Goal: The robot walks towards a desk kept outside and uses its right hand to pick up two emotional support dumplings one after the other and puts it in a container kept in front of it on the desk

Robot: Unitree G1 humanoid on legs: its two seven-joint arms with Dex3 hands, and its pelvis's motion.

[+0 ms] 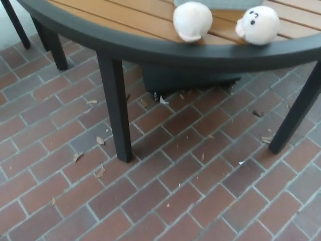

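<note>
from my feed neither of the robot's hands shows, so i cannot tell how their fingers stand. nearest to me is the brick paving (165, 201), red-brown, with dry leaves (100, 141) scattered on it. taking the desk (125, 20) as my landmark: its near dark leg (116, 108) stands on the bricks towards the left, another leg (296, 113) slants down at the right edge, and a dark flat base (190, 80) sits on the ground under it. the desk has a curved dark rim and a top of wooden slats. on that top, just behind the near rim, lie two white dumplings, close but apart: the left dumpling (192, 21), plain, and the right dumpling (258, 25), with small dark face marks. just behind them, at the top edge, i see the grey edge of a container (218, 4)
</note>
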